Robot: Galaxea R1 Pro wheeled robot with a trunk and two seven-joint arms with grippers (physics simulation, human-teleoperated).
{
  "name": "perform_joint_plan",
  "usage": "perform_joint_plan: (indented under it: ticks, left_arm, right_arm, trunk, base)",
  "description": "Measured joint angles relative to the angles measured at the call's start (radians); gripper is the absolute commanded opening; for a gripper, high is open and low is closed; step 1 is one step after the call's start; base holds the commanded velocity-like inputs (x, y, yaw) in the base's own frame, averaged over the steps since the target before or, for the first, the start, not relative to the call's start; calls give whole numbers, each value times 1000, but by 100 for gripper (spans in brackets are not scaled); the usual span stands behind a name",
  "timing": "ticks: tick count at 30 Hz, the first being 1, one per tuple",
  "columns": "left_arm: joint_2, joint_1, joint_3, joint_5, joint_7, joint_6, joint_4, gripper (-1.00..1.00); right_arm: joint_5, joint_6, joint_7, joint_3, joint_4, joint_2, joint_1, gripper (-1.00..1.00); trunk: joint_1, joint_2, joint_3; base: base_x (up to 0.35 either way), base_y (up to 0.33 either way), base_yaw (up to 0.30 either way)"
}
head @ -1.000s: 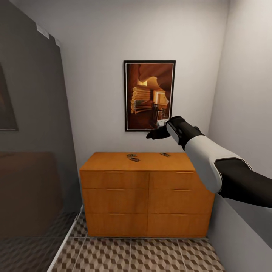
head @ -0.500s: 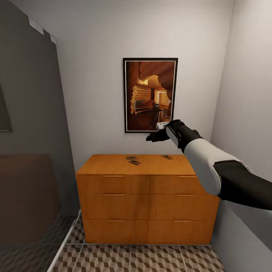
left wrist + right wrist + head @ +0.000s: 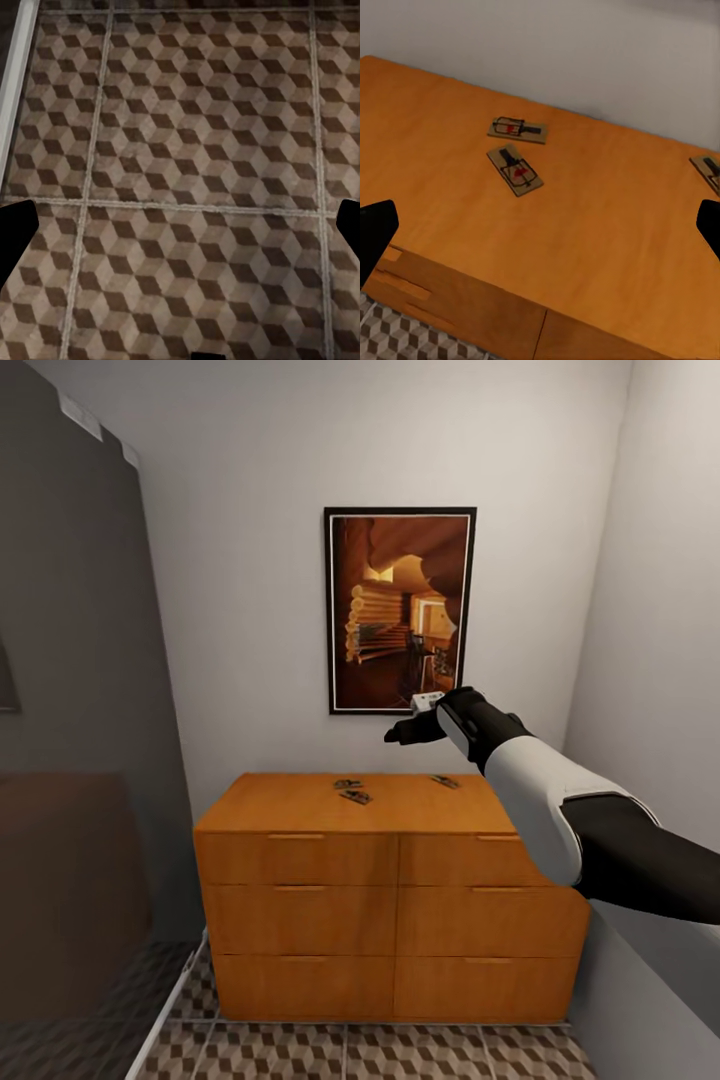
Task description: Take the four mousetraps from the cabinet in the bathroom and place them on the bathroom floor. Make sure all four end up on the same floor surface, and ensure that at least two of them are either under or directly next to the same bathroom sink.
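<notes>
Right claw [image 3: 400, 734] hangs open above the cabinet [image 3: 390, 900]; its top holds two mousetraps [image 3: 515, 169] side by side, a third [image 3: 709, 172] apart nr the edge. Left claw [image 3: 180, 225] open over bathroom floor [image 3: 187, 150]. Risk: flat traps may skid away when pinched.

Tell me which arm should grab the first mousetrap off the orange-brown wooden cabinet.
The right. Its pincer hangs above the orange-brown wooden cabinet's top, and its wrist view looks down on the small tan wooden mousetraps, apart from them. The left wrist view faces the cube-patterned floor tiles.
</notes>
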Motion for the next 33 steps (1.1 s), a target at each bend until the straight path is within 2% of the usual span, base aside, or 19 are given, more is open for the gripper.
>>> perform_joint_plan:
  ticks: [9, 13, 17, 33]
  left_arm:
    - [1, 0, 0, 0, 0, 0, 0, 100]
    - [1, 0, 0, 0, 0, 0, 0, 100]
    - [1, 0, 0, 0, 0, 0, 0, 100]
    - [1, 0, 0, 0, 0, 0, 0, 100]
  right_arm:
    - [-2, -28, 17, 0, 0, 2, 1, 100]
    - [-2, -36, 101, 1, 0, -3, 2, 100]
    - [0, -49, 143, 1, 0, -4, 2, 100]
    - [0, -58, 165, 1, 2, -6, 29, 100]
  trunk:
    - [0, 0, 0]
    - [0, 0, 0]
    - [0, 0, 0]
    - [0, 0, 0]
  base:
    - [137, 0, 0]
    - [126, 0, 0]
    - [122, 0, 0]
    - [80, 0, 0]
